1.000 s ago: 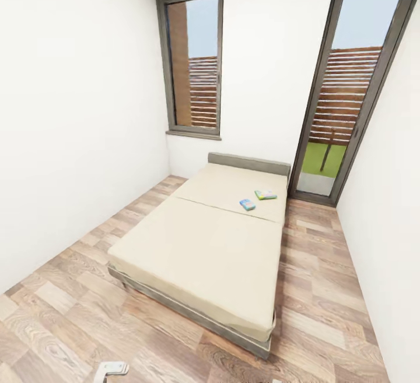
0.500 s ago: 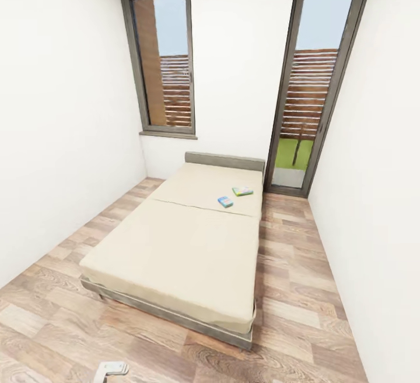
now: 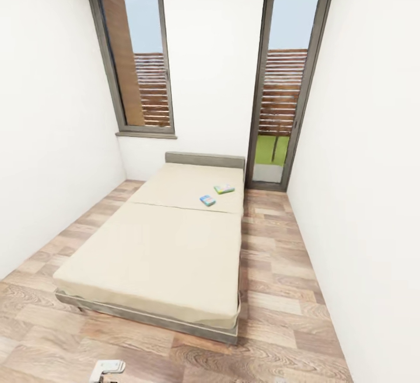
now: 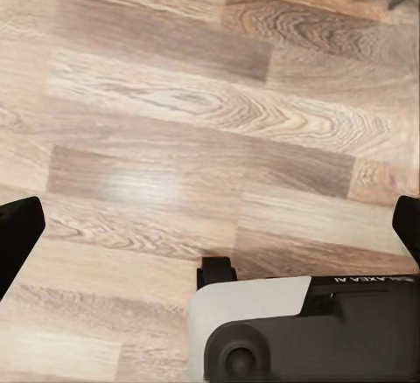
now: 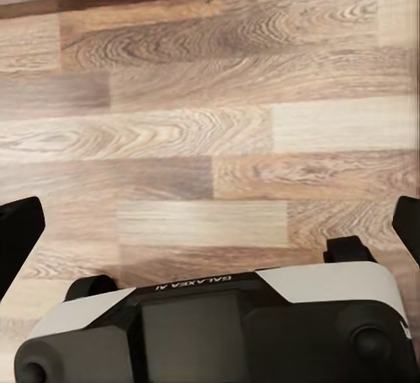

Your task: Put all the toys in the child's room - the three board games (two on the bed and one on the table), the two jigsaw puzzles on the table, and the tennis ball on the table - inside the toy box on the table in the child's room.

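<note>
Two board games (image 3: 214, 194) lie on the bed (image 3: 157, 249), open floor (image 3: 280, 290) beside; both wrist views show wide-spread grippers over planks

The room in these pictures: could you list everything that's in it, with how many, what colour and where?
Bed: one, beige mattress in two sections on a grey frame with grey headboard, in the middle of the room, head against the far wall.
Game boxes: two, one blue, one green-edged, lying apart on the far section of the mattress, towards its right side.
Windows: two, grey-framed, in the far wall; a shorter one at left, a floor-length one at right.
Floor: wood planks, brown.
Walls: white.
Left gripper: black fingers wide apart over the floor.
Right gripper: black fingers wide apart over the floor.
</note>
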Motion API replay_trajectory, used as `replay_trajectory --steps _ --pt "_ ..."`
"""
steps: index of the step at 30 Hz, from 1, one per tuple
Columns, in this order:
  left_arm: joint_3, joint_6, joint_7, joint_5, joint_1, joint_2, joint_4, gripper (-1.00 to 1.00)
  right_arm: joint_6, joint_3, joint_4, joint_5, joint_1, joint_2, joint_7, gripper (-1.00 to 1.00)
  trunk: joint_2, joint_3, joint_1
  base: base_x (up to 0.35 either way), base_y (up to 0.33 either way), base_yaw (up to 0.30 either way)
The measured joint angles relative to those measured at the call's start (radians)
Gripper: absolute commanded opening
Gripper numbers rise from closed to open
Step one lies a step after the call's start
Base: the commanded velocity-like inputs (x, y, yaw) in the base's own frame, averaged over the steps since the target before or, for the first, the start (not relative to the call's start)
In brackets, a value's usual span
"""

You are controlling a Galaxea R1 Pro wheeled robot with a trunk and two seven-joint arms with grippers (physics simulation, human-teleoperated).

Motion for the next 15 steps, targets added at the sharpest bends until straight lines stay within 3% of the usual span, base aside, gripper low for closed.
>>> replay_trajectory --steps 4,8,9,11,15 --pt "0.035 0.121 -0.127 0.0 -0.015 0.029 -0.048 1.0 0.014 -0.001 -0.02 0.0 -0.006 -0.001 0.0 1.0 0.0 -0.003 0.0 0.0 0.0 -0.103" --pt "0.061 0.366 -0.275 -0.001 -0.061 0.057 -0.224 1.0 0.124 -0.002 -0.13 0.0 -0.012 0.003 0.0 1.0 0.0 -0.005 0.0 0.0 0.0 -0.036" --pt "0.063 0.411 -0.293 -0.002 -0.066 0.059 -0.263 1.0 0.184 -0.003 -0.197 -0.001 -0.013 0.005 0.0 1.0 0.0 -0.006 0.0 0.0 0.0 -0.015" --pt "0.072 0.579 -0.34 -0.001 -0.077 0.068 -0.429 1.0 0.279 -0.004 -0.322 -0.003 -0.014 0.008 -0.001 1.0 0.0 -0.007 0.0 0.0 0.0 -0.009" --pt "0.104 0.766 -0.368 0.0 -0.082 0.079 -0.655 1.0 0.438 -0.009 -0.584 -0.005 -0.013 0.011 -0.001 1.0 0.0 -0.01 0.0 0.0 0.0 -0.003"
